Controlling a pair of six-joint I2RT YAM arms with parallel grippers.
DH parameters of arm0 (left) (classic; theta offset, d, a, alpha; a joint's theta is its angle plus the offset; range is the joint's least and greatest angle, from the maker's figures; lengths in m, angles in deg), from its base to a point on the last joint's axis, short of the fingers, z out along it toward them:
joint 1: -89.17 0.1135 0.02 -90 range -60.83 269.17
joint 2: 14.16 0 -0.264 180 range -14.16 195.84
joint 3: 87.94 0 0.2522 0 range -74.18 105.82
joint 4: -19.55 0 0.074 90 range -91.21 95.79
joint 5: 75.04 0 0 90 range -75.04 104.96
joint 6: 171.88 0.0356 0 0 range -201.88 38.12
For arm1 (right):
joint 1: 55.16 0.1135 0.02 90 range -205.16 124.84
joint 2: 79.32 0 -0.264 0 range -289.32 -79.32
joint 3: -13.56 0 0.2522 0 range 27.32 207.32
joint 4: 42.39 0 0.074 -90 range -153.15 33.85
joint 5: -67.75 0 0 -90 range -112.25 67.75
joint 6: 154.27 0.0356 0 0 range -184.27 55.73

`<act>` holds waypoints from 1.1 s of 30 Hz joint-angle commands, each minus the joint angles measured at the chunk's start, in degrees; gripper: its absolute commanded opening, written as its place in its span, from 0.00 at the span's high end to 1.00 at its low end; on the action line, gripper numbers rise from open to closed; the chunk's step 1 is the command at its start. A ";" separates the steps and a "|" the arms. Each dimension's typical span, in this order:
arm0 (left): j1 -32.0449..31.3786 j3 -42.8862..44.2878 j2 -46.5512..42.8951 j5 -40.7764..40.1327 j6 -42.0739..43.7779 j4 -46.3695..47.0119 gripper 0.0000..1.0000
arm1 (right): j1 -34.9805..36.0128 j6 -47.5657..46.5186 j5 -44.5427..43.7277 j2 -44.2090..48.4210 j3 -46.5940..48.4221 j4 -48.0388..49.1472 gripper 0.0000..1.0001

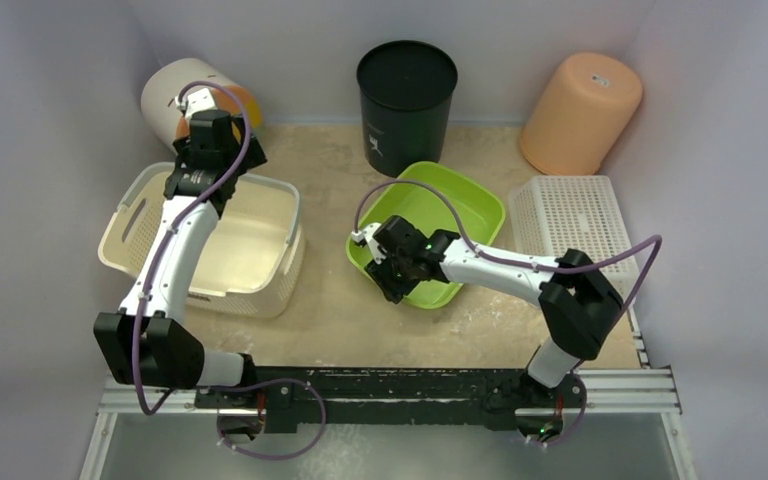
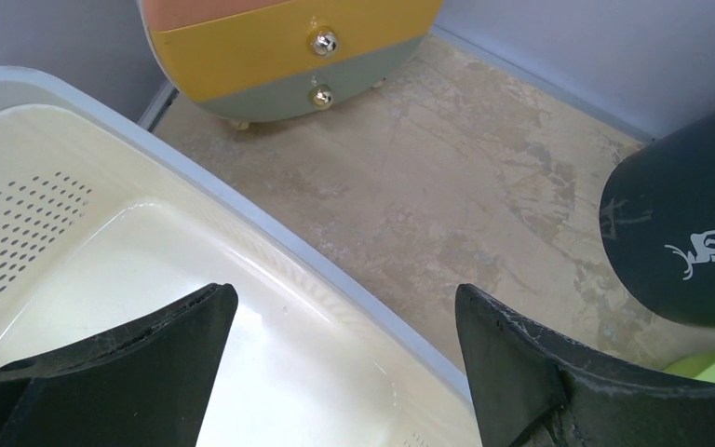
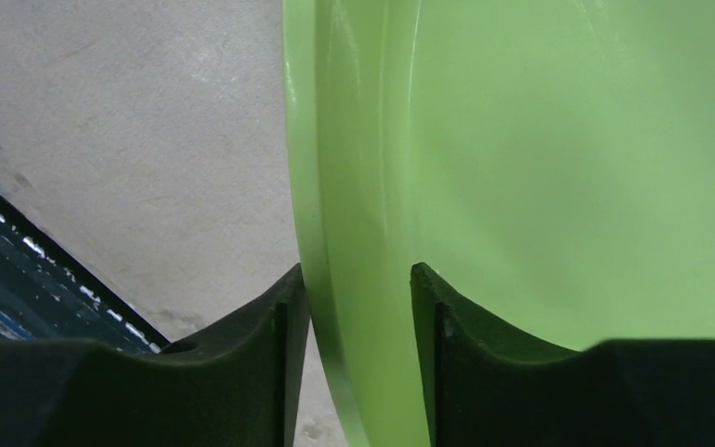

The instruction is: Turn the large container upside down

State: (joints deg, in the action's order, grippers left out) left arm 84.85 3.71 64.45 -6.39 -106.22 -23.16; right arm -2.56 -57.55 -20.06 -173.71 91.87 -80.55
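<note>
Left hand [image 2: 344,298] is hanging wide open across the far rim of the cream basket [image 1: 260,288], while the right hand [image 3: 358,279] is closing on the edge of the green tub [image 1: 460,205].

The cream basket is sitting upright, mouth up, on the left of the worktop [image 1: 340,295], not yet turned. Both left fingers are hovering above its far rim, likely so that a squeeze can catch the rim for tipping. Both right fingers are closing around the green tub's near rim, perhaps to drag it aside and make room for the flip.
</note>
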 commanded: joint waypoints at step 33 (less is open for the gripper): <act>-0.25 4.51 -3.79 -4.04 3.50 -0.84 0.11 | -21.53 29.89 48.34 11.51 19.11 28.57 0.91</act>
State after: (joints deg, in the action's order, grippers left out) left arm 84.85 5.48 61.35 -9.25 -104.58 -24.51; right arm -23.43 -40.28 17.39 -163.68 116.81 -71.27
